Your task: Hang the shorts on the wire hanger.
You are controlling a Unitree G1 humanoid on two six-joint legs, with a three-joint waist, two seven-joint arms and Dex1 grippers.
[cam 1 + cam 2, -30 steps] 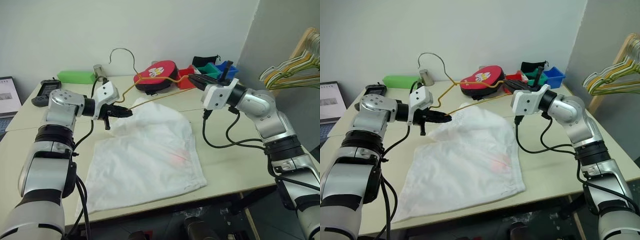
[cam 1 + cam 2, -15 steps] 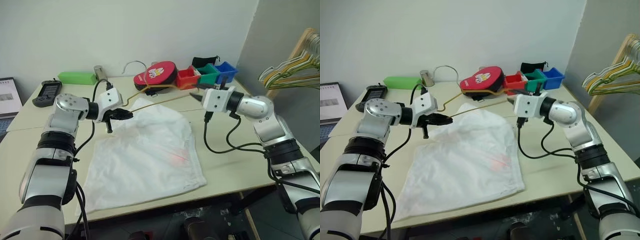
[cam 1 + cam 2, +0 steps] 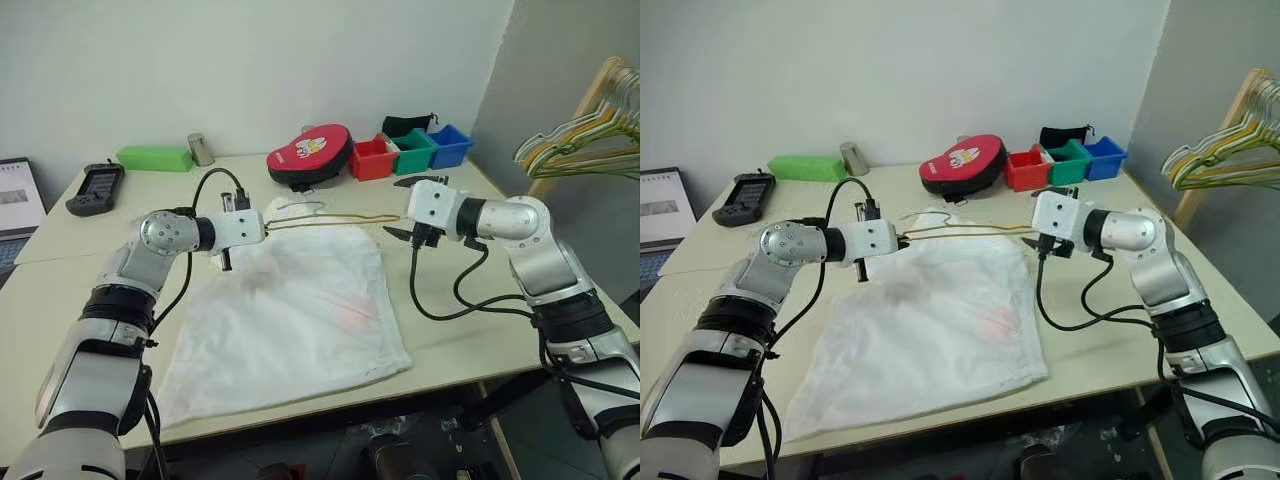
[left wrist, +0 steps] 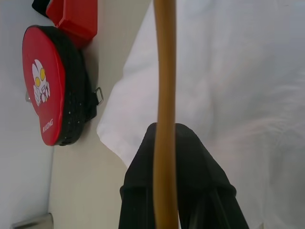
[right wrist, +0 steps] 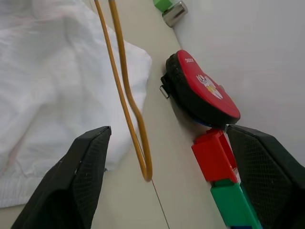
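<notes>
Since a second ago the wire hanger tilts in the air above the shorts on the table, left end effector clamped on it, right end effector spread wide (released), so threading the shorts seems next.

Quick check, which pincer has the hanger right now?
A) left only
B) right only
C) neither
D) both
A: the left pincer is shut on the hanger, while the right pincer stands open with the wire's end loose between its fingers.
</notes>
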